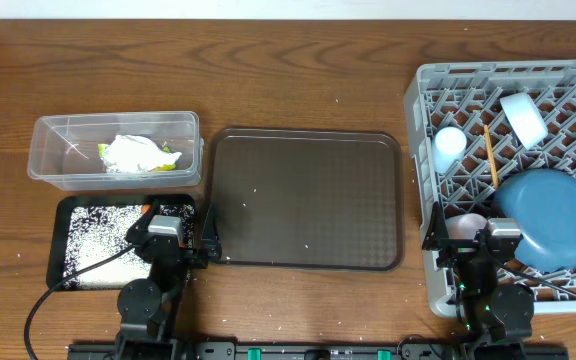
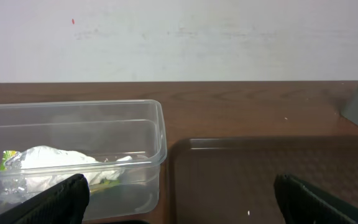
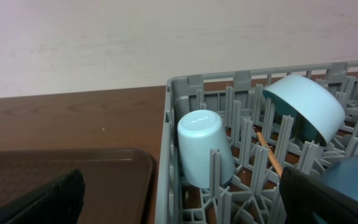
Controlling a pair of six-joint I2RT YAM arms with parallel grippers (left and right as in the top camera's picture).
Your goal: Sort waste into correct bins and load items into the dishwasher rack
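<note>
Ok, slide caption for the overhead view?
Wrapper in clear tub, rice in black tray, blue bowl in rack; left gripper and right gripper open.

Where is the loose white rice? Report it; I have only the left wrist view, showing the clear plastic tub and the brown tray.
Observer: The loose white rice grains lie in the shallow black rectangular tray, beside the clear rectangular plastic tub, nearer the arms.
Operator: Now list what is loaded.
Observer: The large square light grey plastic rack holds a large blue bowl, a light blue cup, a small pale blue bowl and a thin wooden chopstick.
Operator: Now the other arm.
Observer: The right end effector is open and empty, over the rack's near left corner.
</note>
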